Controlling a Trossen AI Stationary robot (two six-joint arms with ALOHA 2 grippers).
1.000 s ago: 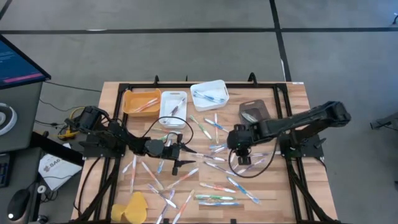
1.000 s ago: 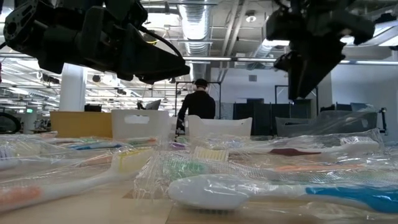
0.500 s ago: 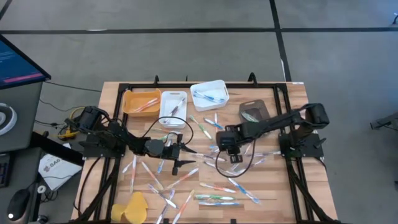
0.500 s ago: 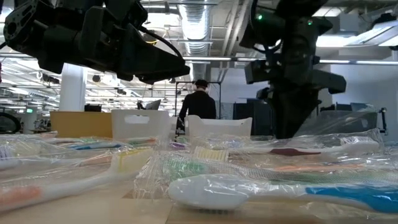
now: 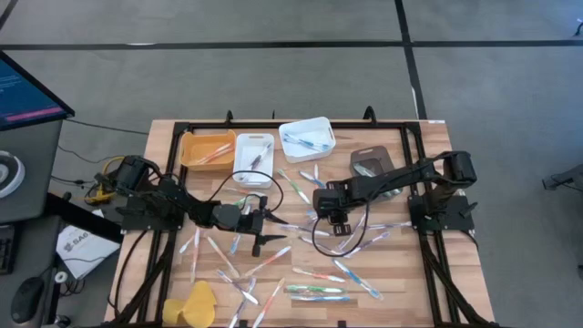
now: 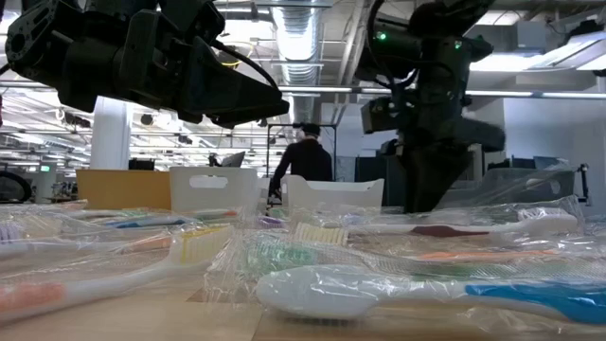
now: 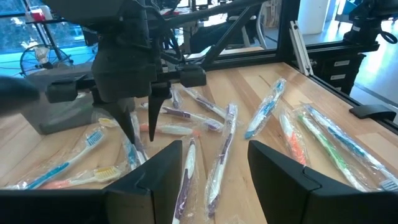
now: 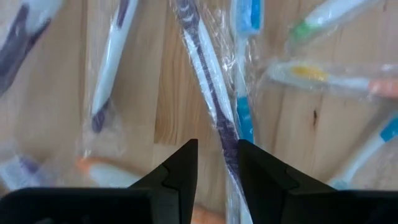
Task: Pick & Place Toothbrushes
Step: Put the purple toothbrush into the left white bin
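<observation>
Many wrapped toothbrushes [image 5: 301, 264] lie flat and scattered on the wooden table. My right gripper [image 5: 330, 219] points down into the middle of the scatter, open. Its fingers [image 8: 180, 165] stand on either side of a purple-handled toothbrush [image 8: 210, 87], which lies on the table and crosses a blue one [image 8: 244, 112]. In the left wrist view the right gripper [image 7: 134, 134] reaches down among the wrappers. My left gripper [image 5: 264, 225] hovers open above the table, left of centre, and holds nothing [image 7: 214, 149]. My right gripper comes from above, pointing down, with one finger on each side of the purple toothbrush's handle [image 8: 227, 146], across its length. I cannot tell whether the fingers touch the toothbrush or its wrapper. The toothbrush lies flat on the table.
Along the far edge stand an orange bin [image 5: 205, 148], a white bin [image 5: 253, 157], a second white bin [image 5: 307, 137] and a dark bin [image 5: 372, 166], some holding toothbrushes. A yellow lump [image 5: 193, 305] sits at the near left corner. A person [image 6: 303, 156] stands in the room beyond.
My right gripper has moved toward the table's left and come down from well above the table into the scattered toothbrushes at the middle, its arm reaching out. The left arm has kept still.
</observation>
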